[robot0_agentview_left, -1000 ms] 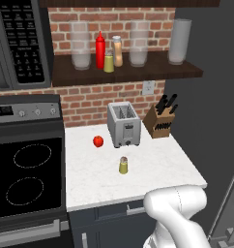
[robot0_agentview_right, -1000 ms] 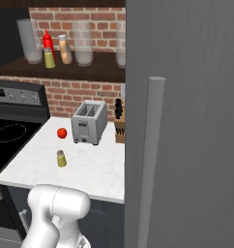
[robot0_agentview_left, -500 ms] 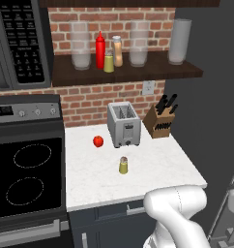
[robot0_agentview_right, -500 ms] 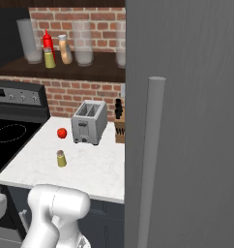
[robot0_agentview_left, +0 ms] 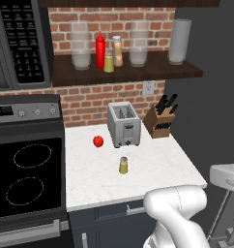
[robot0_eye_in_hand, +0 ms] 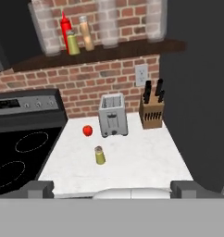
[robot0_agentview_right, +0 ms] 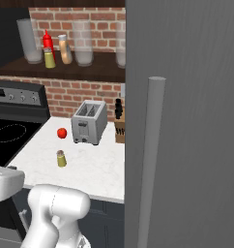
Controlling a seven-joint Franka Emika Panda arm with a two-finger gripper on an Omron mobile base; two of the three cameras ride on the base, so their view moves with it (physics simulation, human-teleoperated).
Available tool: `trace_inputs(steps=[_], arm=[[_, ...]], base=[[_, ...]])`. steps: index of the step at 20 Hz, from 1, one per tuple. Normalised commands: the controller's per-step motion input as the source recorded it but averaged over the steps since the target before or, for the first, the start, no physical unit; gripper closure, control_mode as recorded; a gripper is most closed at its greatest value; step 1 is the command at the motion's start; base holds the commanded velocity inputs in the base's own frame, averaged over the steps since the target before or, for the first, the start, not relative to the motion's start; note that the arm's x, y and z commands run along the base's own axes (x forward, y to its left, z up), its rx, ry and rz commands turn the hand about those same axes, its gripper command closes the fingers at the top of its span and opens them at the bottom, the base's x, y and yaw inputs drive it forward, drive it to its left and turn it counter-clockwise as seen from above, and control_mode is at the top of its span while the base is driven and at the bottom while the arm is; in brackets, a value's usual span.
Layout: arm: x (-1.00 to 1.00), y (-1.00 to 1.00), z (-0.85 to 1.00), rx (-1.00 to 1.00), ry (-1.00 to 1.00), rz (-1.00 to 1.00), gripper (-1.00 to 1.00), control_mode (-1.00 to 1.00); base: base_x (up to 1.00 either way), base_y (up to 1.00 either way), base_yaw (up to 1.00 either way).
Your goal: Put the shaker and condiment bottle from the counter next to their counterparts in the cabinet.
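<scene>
The two-finger gripper (robot0_eye_in_hand: 112, 187) stands fully open, holding nothing, back from the white counter (robot0_agentview_left: 157, 167). The small yellow-olive shaker (robot0_agentview_left: 123, 165) stands upright on that counter, just in front of the silver toaster (robot0_agentview_left: 124, 124). Above the toaster, on the dark wooden shelf (robot0_agentview_left: 153, 71), the tan white-capped condiment bottle (robot0_agentview_left: 118, 51) stands beside a red squeeze bottle (robot0_agentview_left: 100, 50) and a yellow-green shaker (robot0_agentview_left: 109, 61).

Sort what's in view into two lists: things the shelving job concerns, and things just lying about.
Job:
shaker on the counter
condiment bottle, already on the shelf
red squeeze bottle
shelf shaker
cabinet shelf

Lying about:
toaster
tomato
knife block
glass jars
stove
</scene>
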Motion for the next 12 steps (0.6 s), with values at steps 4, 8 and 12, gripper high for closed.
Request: trace_inputs(steps=[4,8,12], arm=[[0.46,0.0,-0.3,0.0,0.0,0.01,-1.0,-1.0],[0.35,0.0,-0.36,0.0,-0.02,0.03,-1.0,-1.0],[0.17,0.0,-0.42,0.0,-0.11,0.03,-1.0,-1.0]], base=[[0.0,0.0,0.0],[0.0,0.0,0.0],[0.0,0.0,0.0]])
